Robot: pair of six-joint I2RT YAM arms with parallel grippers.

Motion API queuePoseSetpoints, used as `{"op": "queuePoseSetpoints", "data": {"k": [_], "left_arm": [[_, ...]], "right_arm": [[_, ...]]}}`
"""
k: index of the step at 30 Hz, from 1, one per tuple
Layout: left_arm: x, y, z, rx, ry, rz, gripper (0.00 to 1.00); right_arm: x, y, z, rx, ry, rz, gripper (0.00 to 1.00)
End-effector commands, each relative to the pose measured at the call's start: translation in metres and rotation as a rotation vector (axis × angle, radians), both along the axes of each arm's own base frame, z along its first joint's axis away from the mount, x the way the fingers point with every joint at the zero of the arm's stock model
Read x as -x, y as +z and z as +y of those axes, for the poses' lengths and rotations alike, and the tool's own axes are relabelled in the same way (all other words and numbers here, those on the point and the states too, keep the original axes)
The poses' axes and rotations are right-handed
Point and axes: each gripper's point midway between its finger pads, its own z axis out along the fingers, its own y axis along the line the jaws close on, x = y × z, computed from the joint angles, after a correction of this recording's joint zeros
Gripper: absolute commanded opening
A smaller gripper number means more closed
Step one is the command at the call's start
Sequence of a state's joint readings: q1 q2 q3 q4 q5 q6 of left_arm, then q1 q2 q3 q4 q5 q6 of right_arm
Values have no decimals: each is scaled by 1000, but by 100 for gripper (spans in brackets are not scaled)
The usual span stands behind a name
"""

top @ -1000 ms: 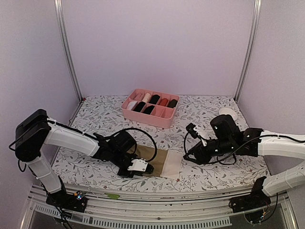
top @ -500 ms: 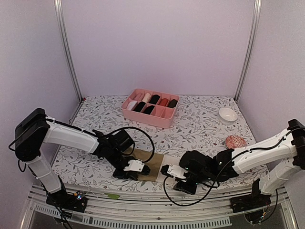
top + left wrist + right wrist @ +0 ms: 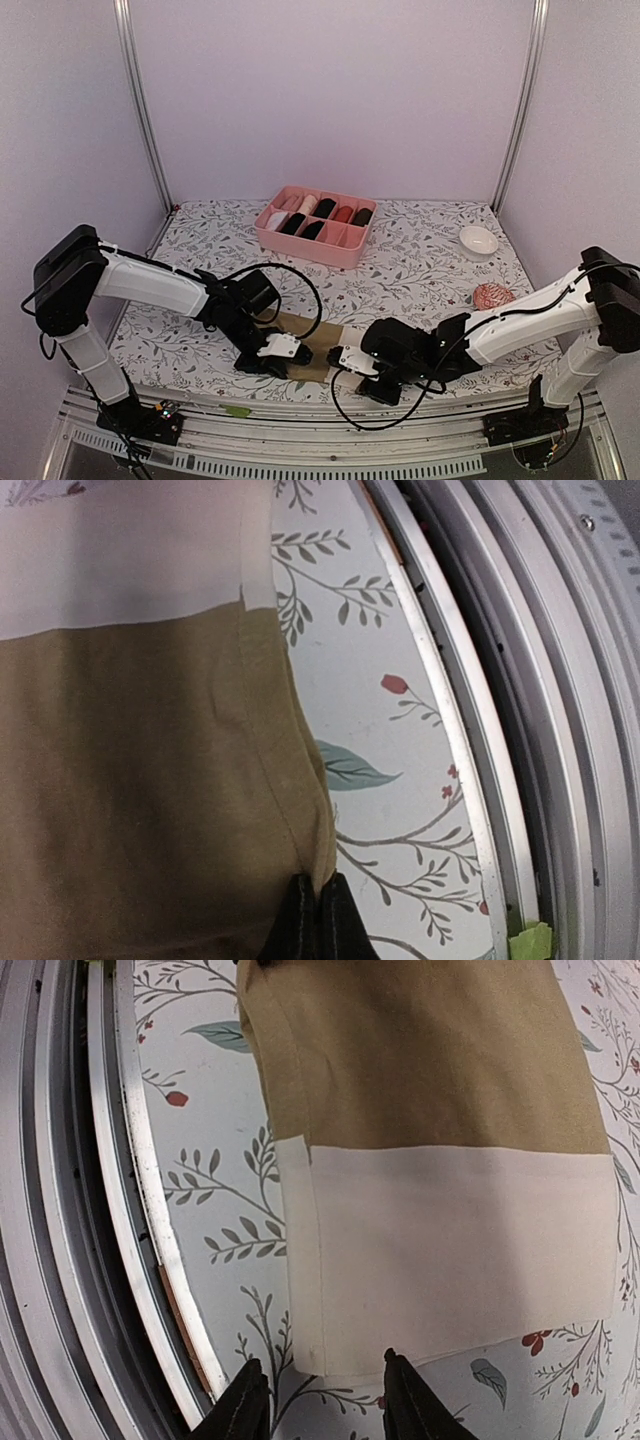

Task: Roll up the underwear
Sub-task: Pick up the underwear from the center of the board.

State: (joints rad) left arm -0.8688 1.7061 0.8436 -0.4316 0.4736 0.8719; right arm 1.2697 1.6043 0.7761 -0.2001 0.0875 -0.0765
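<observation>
The olive-brown underwear lies flat on the floral table close to the front edge, its cream waistband toward the right arm. My left gripper is shut, its fingertips pinching the near hem of the olive fabric. My right gripper stands open and low at the waistband's near corner. Its two black fingers straddle that corner without closing on it, and the gripper holds nothing.
The pink divided box with rolled items stands at the back centre. A white bowl and a red-and-white ball sit at the right. The metal front rail runs just beside the fabric, with green tape on it.
My right arm has swung from the right middle of the table down to the front edge, arriving at the cream waistband. My left gripper stayed shut on the olive hem and shifted slightly left.
</observation>
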Motion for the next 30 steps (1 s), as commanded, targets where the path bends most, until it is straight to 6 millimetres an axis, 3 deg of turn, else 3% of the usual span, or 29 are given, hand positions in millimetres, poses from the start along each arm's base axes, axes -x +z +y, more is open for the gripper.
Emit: {"op": "queuePoseSetpoints", "data": {"k": [1,10,14,15,19,24,30], "left_arm": [[12,-23,31,-134,9,61,0],[11,-22,32,-133,14,54,0],[7,-20,34,-127,32,51,0],[5,-19,34,-123,42,49,0],[-6,-1,25,-61,88,57,0],[-9,26,14,24,82,52,0],[-12,30,9,30,73,68,0]], "right_arm": [[-3,-1,18,-11,38,-23,39],[10,-30,16,90,67,74,24],[16,-42,6,157,55,122,6],[17,-41,5,157,56,130,1],[20,-36,-2,150,38,142,0],[15,-10,10,69,18,131,0],[-3,5,11,16,-50,148,0]]}}
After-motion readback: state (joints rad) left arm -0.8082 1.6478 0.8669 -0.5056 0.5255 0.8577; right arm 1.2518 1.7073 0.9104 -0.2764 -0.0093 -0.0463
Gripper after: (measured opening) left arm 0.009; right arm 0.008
